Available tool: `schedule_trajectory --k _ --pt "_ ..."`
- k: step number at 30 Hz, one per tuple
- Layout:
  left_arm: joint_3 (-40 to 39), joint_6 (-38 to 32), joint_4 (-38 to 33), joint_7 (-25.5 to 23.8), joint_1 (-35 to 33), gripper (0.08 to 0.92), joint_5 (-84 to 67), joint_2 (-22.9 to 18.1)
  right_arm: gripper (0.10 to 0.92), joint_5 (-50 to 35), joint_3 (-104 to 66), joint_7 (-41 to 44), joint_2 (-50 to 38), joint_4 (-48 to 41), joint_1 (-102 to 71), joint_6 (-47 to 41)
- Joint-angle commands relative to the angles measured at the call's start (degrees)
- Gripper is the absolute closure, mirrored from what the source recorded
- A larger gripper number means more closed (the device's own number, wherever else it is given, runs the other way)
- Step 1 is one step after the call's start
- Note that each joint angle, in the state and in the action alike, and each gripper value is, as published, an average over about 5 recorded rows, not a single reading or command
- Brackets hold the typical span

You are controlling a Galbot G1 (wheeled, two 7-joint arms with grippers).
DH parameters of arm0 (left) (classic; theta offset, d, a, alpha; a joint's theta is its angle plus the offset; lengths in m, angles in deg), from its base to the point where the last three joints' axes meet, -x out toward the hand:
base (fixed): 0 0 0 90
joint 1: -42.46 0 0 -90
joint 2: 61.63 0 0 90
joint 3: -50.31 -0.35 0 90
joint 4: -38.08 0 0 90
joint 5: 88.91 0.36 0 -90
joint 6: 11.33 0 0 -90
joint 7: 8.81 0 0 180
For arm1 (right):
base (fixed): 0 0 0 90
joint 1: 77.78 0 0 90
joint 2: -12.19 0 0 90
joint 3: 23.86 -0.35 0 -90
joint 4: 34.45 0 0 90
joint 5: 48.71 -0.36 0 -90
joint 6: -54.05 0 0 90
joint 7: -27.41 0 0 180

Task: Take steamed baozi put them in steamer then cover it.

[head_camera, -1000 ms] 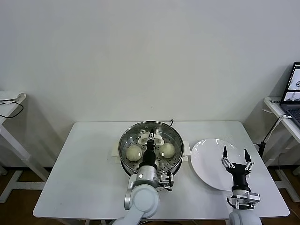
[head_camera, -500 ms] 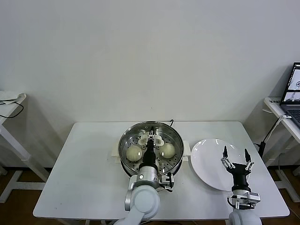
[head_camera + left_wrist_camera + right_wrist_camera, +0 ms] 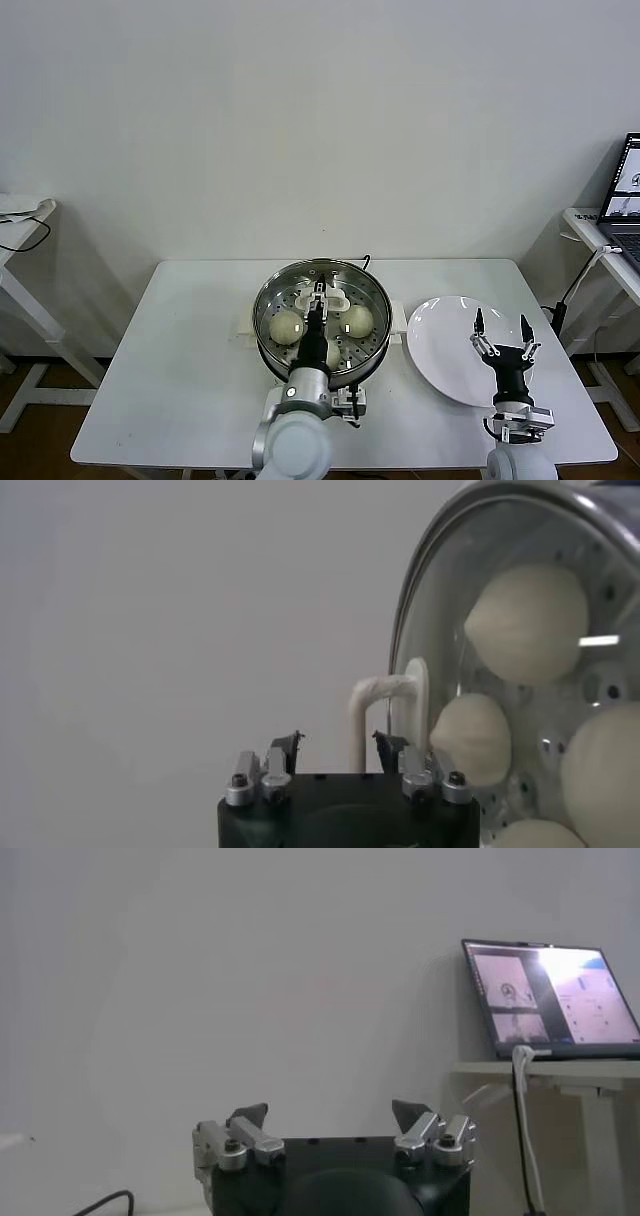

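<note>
The steamer stands mid-table, a shiny steel pot with the glass cover lying on it. Through the glass I see several cream-white baozi, also clear in the left wrist view as baozi. My left gripper hovers over the cover's cream handle, open. In the left wrist view the left gripper has its fingers spread, and the handle stands free just beyond them. My right gripper hangs open and empty over the white plate.
The white plate lies right of the steamer and holds nothing. A laptop sits on a side desk at the far right. Another side table with a cable stands at the far left. A black cord runs behind the pot.
My left gripper has opened and let go of the cover's handle, and the arm has drawn back slightly toward me. The cover stays on the steamer. The right arm has not moved.
</note>
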State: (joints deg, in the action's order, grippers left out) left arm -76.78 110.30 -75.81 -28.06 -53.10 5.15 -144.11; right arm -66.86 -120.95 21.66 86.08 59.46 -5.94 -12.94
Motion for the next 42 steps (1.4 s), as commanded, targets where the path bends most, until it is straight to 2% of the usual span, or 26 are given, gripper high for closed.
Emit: schedule_trajectory --k 1,5,8,11,13,15,17,19,22,30,42 --pt "1.3 0.1 -11.1 -0.3 -4.5 0.268 -5.0 6.3 0.203 -0.1 0.0 0.0 -0.3 0.1 0.3 -0.1" --pt "4.6 -0.9 -14.2 0.7 -5.7 0.19 -10.8 7.7 0.203 -0.2 -0.2 0.2 -0.5 0.1 0.4 0.0" --pt "9.4 -2.7 -15.9 5.1 -6.4 0.179 -22.0 8.2 0.203 0.0 -0.3 -0.1 -0.6 0.0 0.3 -0.2" --pt "15.3 -6.6 -14.9 14.7 -6.5 0.177 -38.9 7.3 0.203 0.4 -0.2 -1.2 -0.8 0.4 -0.2 -1.7" --pt "19.6 -12.2 -12.3 21.9 -6.3 0.177 -51.6 5.6 0.203 0.7 0.2 -2.6 -0.9 1.0 -0.5 -3.3" --pt "24.0 -18.9 -9.1 27.3 -6.2 0.177 -62.7 4.0 0.203 0.6 0.6 -3.7 -1.0 1.7 -0.8 -4.6" --pt "28.1 -24.7 -6.2 29.7 -6.5 0.177 -72.0 3.0 0.203 -0.2 0.9 -3.7 -1.2 2.3 -1.2 -5.2" --pt "32.1 -29.4 -3.4 30.0 -7.6 0.177 -80.6 2.6 0.203 -2.4 0.7 -2.2 -1.3 3.5 -1.8 -6.4" --pt "36.9 -33.7 0.4 27.5 -10.0 0.177 -88.4 2.5 0.203 -5.9 0.5 -0.3 -1.4 5.1 -2.7 -8.3" --pt "41.1 -48.4 9.8 21.8 -11.4 0.177 -95.9 3.0 0.203 -7.7 1.9 -0.5 -1.3 5.7 -3.1 -9.6" --pt "43.0 -48.1 10.1 19.4 -15.9 0.177 -96.5 3.1 0.203 -5.3 3.3 -0.9 -0.5 5.8 -4.2 -8.9"
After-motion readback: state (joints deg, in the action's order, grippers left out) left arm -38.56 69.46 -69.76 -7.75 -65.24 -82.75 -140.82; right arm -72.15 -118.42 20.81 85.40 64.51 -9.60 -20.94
